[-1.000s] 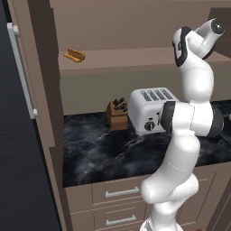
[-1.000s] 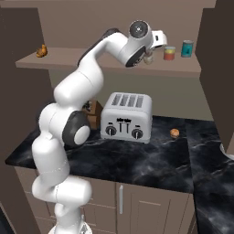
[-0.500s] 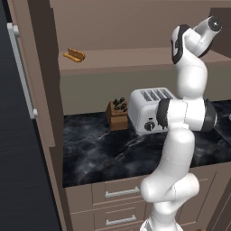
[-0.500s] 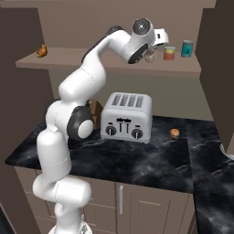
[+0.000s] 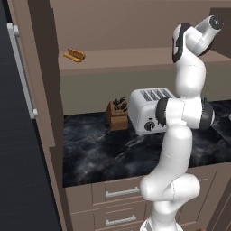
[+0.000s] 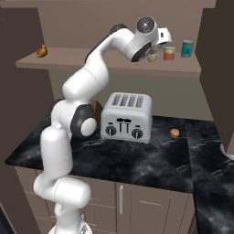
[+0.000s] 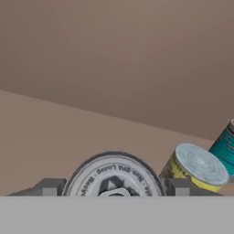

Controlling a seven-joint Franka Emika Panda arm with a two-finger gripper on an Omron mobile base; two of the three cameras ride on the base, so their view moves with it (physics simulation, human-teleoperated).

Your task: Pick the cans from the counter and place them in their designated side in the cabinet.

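The pincer (image 7: 114, 194) hangs over a can (image 7: 113, 176) standing on the cabinet shelf (image 6: 114, 68), fingers spread to either side, clear of its rim, evidently letting go. It stands beside the other can (image 6: 169, 53), near the teal one (image 6: 187, 48).

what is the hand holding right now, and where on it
Cannot be told. The hand straddles a can standing on the cabinet shelf, fingers at its sides, but contact is unclear.
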